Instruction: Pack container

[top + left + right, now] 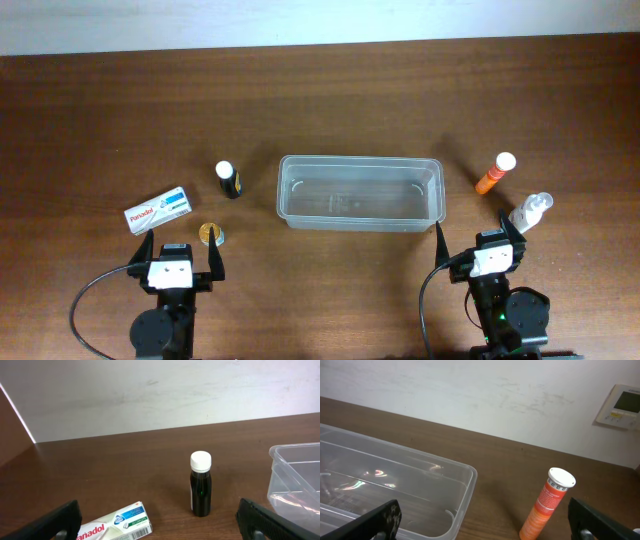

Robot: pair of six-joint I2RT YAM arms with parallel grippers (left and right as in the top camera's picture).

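Note:
The clear plastic container (360, 192) sits empty at the table's middle; it also shows in the left wrist view (297, 480) and the right wrist view (395, 490). A dark bottle with a white cap (229, 179) (201, 485) stands left of it. A white Panadol box (158, 209) (117, 524) lies further left. A small gold-topped item (210, 234) sits near the left gripper. An orange tube (495, 173) (547, 505) and a clear white bottle (530, 211) are to the right. My left gripper (178, 257) (160, 522) and right gripper (480, 240) (490, 522) are open and empty, near the front edge.
A white wall runs behind the table's far edge. A wall thermostat (621, 406) shows at the right in the right wrist view.

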